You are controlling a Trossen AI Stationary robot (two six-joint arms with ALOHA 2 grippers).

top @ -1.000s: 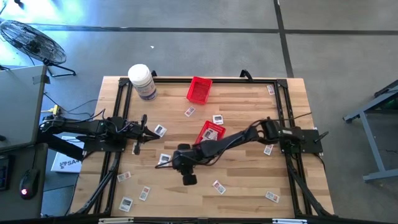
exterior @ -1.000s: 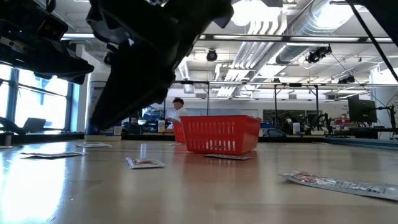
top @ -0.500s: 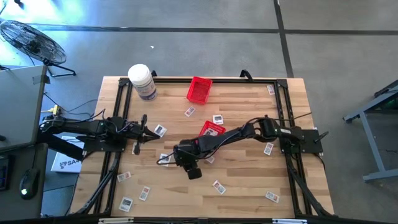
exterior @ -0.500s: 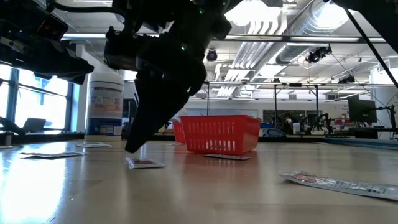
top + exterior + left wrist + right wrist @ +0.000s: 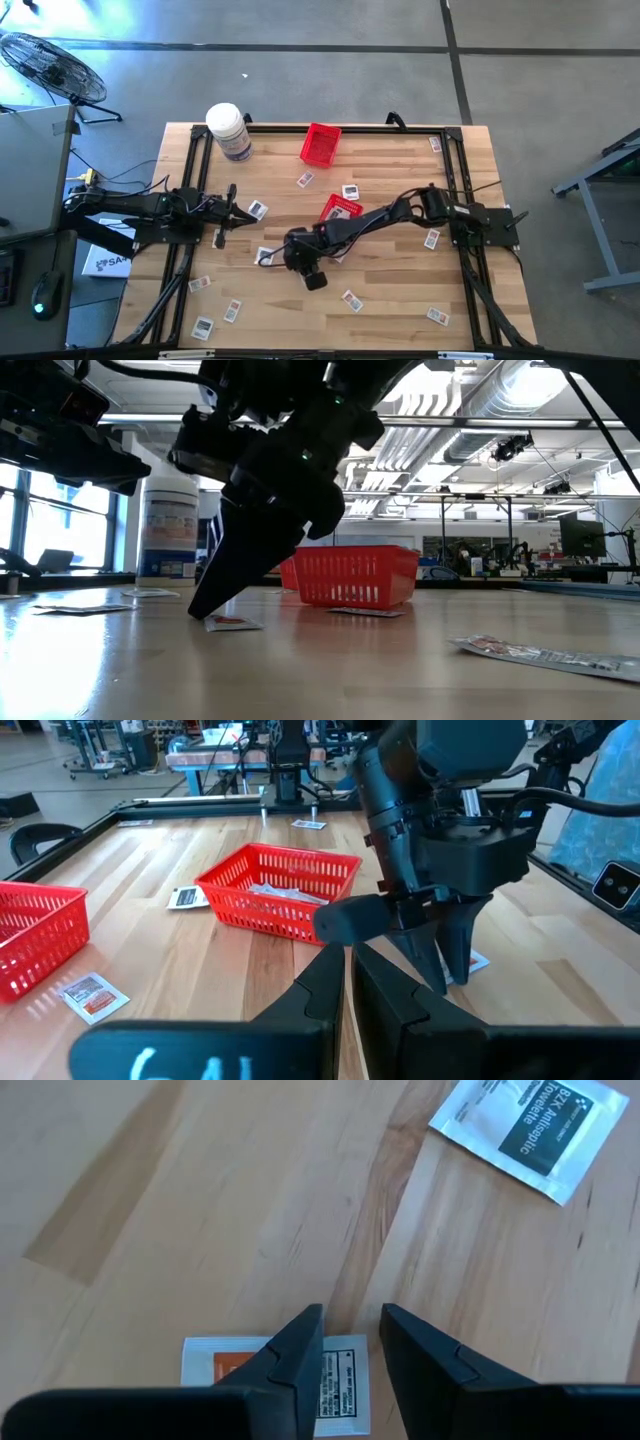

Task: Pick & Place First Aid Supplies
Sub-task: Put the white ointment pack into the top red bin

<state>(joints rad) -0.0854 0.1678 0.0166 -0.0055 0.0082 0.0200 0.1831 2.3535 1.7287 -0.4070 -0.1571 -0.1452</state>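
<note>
Small white packets lie flat and scattered on the wooden table (image 5: 400, 290). My right gripper (image 5: 352, 1320) is open with a narrow gap. It points steeply down at one packet with orange print (image 5: 345, 1380), which also shows in the high view (image 5: 262, 256) and the low view (image 5: 232, 623). One finger stands over the packet and the other just past its edge. A second packet (image 5: 525, 1128) lies flat beyond. My left gripper (image 5: 347, 982) is shut and waits above the table's left side (image 5: 232, 208). My right gripper's fingertips (image 5: 203, 610) come down slanting from above at one end of the orange-print packet (image 5: 215, 622), which lies flat on the table. I cannot tell whether they touch it.
One red mesh basket (image 5: 321, 145) stands near the far edge and another (image 5: 338, 210) at the middle, beside my right arm. A big white jar (image 5: 228, 130) stands at the far left corner. More packets lie near the near edge (image 5: 232, 311) and on the right side (image 5: 432, 239).
My right gripper has moved down and toward the orange-print packet, until its fingertips have arrived at the packet's end at table level. The packet has stayed where it was.
</note>
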